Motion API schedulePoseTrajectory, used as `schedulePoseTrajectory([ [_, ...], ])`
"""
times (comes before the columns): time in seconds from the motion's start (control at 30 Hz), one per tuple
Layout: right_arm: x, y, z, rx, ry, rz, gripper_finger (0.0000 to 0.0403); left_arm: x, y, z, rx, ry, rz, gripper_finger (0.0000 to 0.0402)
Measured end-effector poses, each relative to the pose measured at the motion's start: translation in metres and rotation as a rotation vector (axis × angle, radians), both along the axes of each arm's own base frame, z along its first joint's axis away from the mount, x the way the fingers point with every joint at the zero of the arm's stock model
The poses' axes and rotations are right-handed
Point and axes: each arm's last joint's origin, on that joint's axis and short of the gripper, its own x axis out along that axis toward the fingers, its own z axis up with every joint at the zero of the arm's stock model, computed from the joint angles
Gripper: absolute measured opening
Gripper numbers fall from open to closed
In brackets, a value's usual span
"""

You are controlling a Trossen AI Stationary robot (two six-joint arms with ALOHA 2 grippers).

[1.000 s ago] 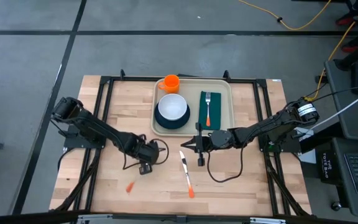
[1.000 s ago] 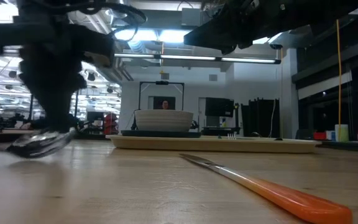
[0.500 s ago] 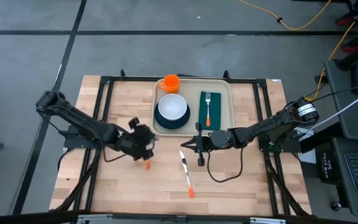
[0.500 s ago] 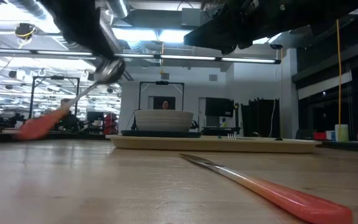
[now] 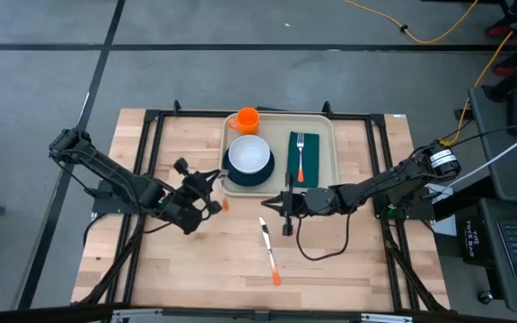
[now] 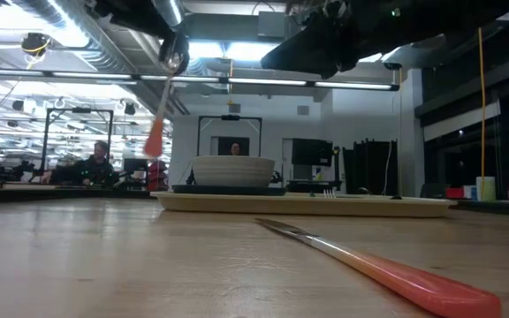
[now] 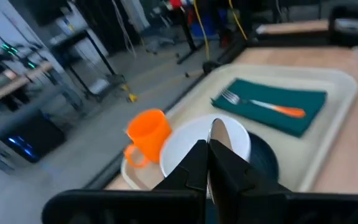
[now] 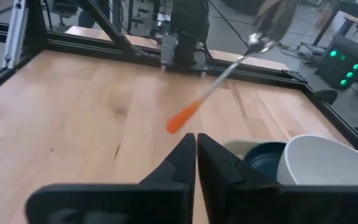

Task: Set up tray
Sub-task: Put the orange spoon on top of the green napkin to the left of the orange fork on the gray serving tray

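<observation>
High view: tray (image 5: 330, 152) sits at far-centre of the wooden surface (image 5: 151, 260). On it: orange mug (image 5: 245, 119), white bowl (image 5: 249, 154) on a dark plate (image 5: 263, 176), green napkin (image 5: 307, 158) with an orange-handled fork (image 5: 301, 154). Left pincer (image 5: 206, 187) is just beside the tray's left edge, pinching a spoon (image 5: 220, 203) by the bowl end. Right pincer (image 5: 287, 205) hovers near the tray's near edge, fingers pressed together, nothing in them. Orange-handled knife (image 5: 269, 250) lies on the surface, apart from the tray.

Low view: spoon (image 6: 162, 106) hangs handle-down, above the surface; knife (image 6: 369, 263) in foreground, tray (image 6: 307, 204) behind.

Left wrist view: mug (image 7: 148, 134), fork (image 7: 263, 104), napkin (image 7: 272, 106) visible.

Right wrist view: spoon (image 8: 216, 81) in the air, bowl (image 8: 319, 165) nearby.

Readable writing: "THE TOTE BAG", at the high view's right edge.
</observation>
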Motion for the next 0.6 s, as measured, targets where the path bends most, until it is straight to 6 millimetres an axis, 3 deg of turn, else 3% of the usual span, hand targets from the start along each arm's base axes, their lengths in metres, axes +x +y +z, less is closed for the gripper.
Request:
schedulePoseTrajectory([
  [0.43,0.003,0.001,0.019,0.002,-0.197,0.005,0.0015,0.010,0.007,0.016,0.149,-0.088,0.141,0.0002],
  [0.6,0.003,-0.003,0.023,-0.009,-0.234,-0.088,0.0015,0.015,0.011,0.021,0.159,-0.095,0.158,0.0002],
])
